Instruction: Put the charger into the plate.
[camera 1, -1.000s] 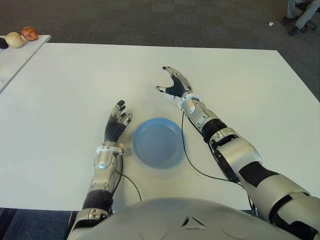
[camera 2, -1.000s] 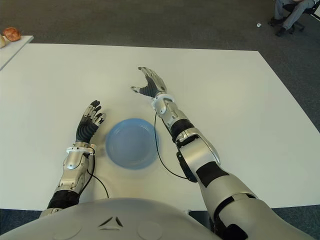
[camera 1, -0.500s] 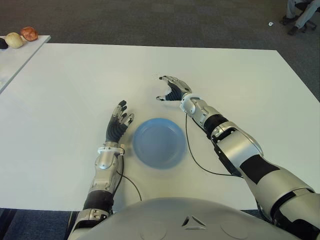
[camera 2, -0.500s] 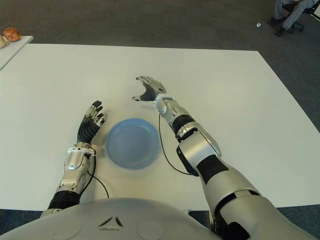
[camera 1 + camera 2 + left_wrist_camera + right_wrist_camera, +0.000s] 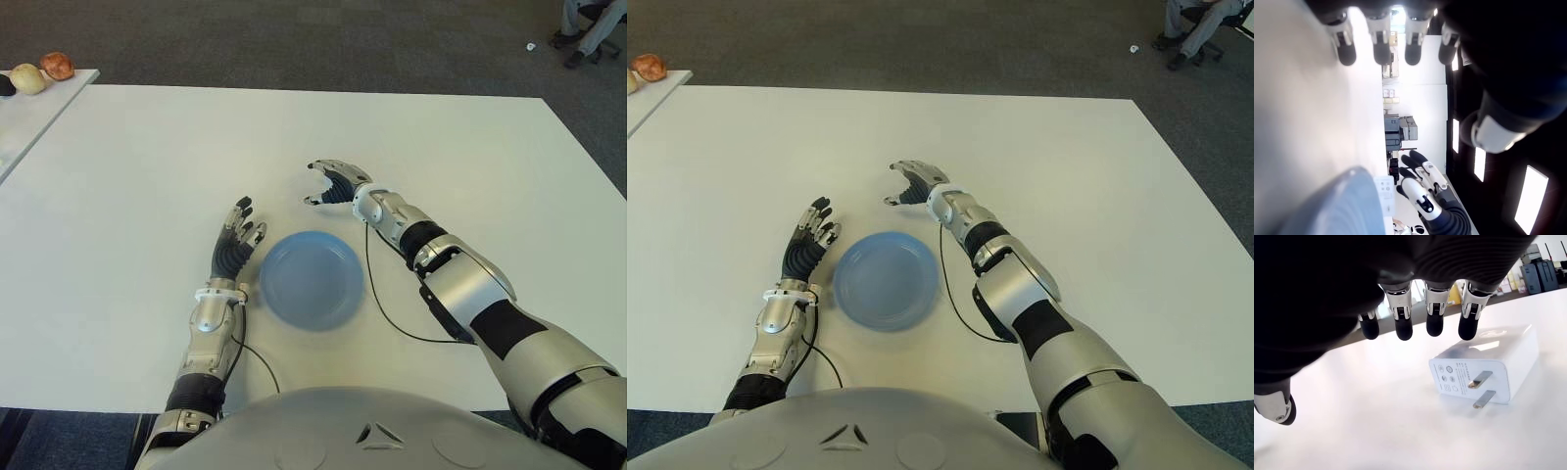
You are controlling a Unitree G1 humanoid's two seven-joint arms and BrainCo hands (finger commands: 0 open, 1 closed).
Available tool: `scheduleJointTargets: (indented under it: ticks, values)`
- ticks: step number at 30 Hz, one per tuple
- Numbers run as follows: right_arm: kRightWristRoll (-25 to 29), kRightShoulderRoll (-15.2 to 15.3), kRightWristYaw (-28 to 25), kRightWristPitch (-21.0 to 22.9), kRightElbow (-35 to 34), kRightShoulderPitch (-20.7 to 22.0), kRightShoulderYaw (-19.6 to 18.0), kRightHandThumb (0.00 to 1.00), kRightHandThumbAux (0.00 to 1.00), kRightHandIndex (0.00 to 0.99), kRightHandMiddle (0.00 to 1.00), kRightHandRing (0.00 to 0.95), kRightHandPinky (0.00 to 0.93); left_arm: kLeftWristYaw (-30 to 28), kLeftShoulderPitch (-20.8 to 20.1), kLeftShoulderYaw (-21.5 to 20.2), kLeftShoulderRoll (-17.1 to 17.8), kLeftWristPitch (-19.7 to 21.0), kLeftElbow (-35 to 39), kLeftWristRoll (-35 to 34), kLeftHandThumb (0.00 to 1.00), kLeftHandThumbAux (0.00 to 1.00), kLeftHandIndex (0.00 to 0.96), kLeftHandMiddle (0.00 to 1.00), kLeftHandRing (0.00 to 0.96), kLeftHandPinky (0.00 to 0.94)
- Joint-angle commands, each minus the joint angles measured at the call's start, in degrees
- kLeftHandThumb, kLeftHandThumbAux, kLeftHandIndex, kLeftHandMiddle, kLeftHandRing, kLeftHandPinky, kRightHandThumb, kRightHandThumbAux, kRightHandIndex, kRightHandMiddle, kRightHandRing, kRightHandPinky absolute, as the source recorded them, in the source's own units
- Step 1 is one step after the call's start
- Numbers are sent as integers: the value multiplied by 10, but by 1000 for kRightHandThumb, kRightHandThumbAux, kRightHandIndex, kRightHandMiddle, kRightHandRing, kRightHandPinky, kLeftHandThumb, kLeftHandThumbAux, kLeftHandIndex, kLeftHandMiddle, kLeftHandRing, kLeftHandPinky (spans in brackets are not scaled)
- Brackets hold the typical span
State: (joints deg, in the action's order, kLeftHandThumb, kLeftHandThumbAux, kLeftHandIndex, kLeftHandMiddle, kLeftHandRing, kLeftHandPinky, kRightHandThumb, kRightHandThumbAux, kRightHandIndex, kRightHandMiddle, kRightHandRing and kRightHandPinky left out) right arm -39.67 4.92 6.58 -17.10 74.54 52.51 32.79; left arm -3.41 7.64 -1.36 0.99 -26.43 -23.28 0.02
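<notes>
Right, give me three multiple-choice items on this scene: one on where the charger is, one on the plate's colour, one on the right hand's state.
1. Where is the charger?
A. In the plate
B. On the table, under the right hand's fingers
C. On the floor

2. What colour is the plate?
A. Blue
B. Red
C. White

3. How is the right hand?
A. Clenched round the charger
B. Open, holding nothing
C. A fist inside the plate

Answers: B, the right wrist view shows it lying on the white table below the fingertips; A, both eye views show a blue dish; B, its fingers are spread above the charger. The left hand shows left of the plate.
</notes>
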Motion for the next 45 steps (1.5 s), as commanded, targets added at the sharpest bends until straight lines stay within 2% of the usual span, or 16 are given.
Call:
scheduleJointTargets:
  ticks: [1,12,23,30,41,45]
  values:
    - [-7,3,-24,7,6,12,8,0,443,0,0,0,0,-1,37,8,-11,30,-44,1,6,615,0,9,3,23]
    - [-6,5,-67,18,6,19,8,0,442,0,0,0,0,-3,38,10,-12,32,-43,0,1,621,0,6,0,9]
    - [0,4,-79,32,8,16,0,0,427,0,0,0,0,-5,40,11,-12,31,-42,-2,0,607,0,5,0,7]
    - [13,3,-74,46,10,7,-14,0,413,0,0,0,0,-5,40,11,-10,37,-39,-2,0,594,0,2,0,5]
    - [35,18,-77,52,7,-16,-42,0,399,0,0,0,0,-8,40,9,-10,42,-35,-7,0,593,0,6,0,15]
    - [60,25,-91,57,6,-23,-67,0,393,0,0,0,0,-7,41,9,-8,45,-34,-7,0,594,0,8,0,17]
